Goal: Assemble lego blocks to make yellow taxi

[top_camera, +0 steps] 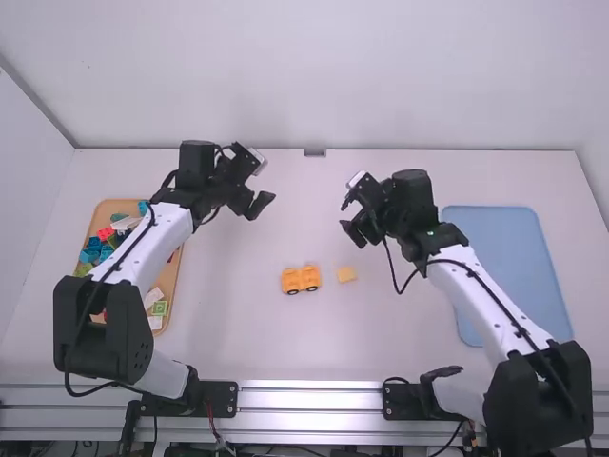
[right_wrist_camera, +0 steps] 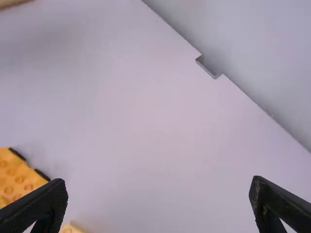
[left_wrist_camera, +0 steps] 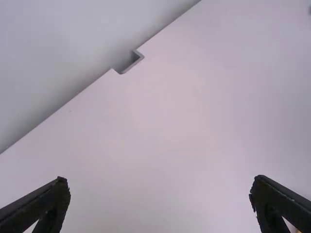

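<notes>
My left gripper [top_camera: 264, 179] hangs over the back left of the table, and in the left wrist view the left gripper [left_wrist_camera: 160, 204] is open and holds nothing. My right gripper [top_camera: 349, 211] is right of the middle; in the right wrist view the right gripper [right_wrist_camera: 159, 204] is also open and free. An orange-yellow block car with dark wheels [top_camera: 301, 279] rests mid-table, its studded top [right_wrist_camera: 17, 179] at the left edge of the right wrist view. Just right of it, apart, lies a pale yellow block [top_camera: 346, 274], partly seen as a studded block [right_wrist_camera: 71, 228] in the right wrist view.
At the left, a wooden tray [top_camera: 172, 271] with loose blocks in several colours lies partly under the left arm. A blue mat or tray [top_camera: 504, 257] lies at the right beside and under the right arm. The back wall [top_camera: 314, 76] rises behind the table's far edge.
</notes>
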You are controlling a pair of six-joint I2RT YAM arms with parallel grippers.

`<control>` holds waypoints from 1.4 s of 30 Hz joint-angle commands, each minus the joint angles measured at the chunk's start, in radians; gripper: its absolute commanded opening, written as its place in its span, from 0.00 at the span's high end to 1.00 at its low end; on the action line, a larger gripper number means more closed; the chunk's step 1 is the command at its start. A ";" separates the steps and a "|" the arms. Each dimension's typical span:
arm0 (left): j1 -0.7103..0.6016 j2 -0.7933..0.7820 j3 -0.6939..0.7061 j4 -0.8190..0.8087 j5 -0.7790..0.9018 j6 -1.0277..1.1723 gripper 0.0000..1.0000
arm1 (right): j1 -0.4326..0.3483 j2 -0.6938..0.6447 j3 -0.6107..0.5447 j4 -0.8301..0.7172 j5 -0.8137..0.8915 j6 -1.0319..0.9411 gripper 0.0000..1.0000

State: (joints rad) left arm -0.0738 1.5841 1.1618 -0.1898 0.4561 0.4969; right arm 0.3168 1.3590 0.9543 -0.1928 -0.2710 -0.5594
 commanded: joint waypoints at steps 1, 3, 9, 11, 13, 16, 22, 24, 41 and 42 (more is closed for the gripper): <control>0.002 0.007 -0.011 -0.019 0.077 0.037 0.01 | 0.021 -0.003 -0.008 -0.031 -0.024 -0.185 0.02; 0.002 0.007 -0.011 -0.074 0.160 0.159 0.01 | 0.010 0.013 -0.008 -0.074 -0.137 -0.302 0.01; 0.002 0.007 -0.025 -0.262 0.383 0.557 0.01 | -0.104 0.115 -0.008 -0.154 -0.496 -0.536 0.01; 0.002 0.007 -0.047 -0.294 0.436 0.673 0.01 | -0.148 0.168 -0.008 -0.197 -0.602 -0.659 0.01; 0.002 0.007 -0.073 -0.300 0.480 0.737 0.01 | -0.180 0.212 -0.008 -0.232 -0.657 -0.757 0.01; 0.002 0.007 -0.137 -0.270 0.562 0.822 0.01 | -0.216 0.285 -0.007 -0.269 -0.704 -0.869 0.01; 0.002 0.007 -0.330 0.059 0.655 0.719 0.01 | -0.225 0.438 0.000 -0.261 -0.674 -0.958 0.02; 0.001 0.007 -0.390 0.217 0.651 0.610 0.01 | -0.225 0.502 0.010 -0.260 -0.675 -0.983 0.01; -0.001 0.007 -0.560 0.646 0.654 0.356 0.01 | -0.256 0.776 0.061 -0.187 -0.724 -1.068 0.20; 0.000 0.007 -0.559 0.643 0.654 0.356 0.01 | -0.252 0.784 0.061 -0.179 -0.724 -1.068 0.21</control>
State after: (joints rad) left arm -0.0738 1.5837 0.6044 0.4572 1.0813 0.8673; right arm 0.0551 2.1139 1.0031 -0.3748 -0.9718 -1.6257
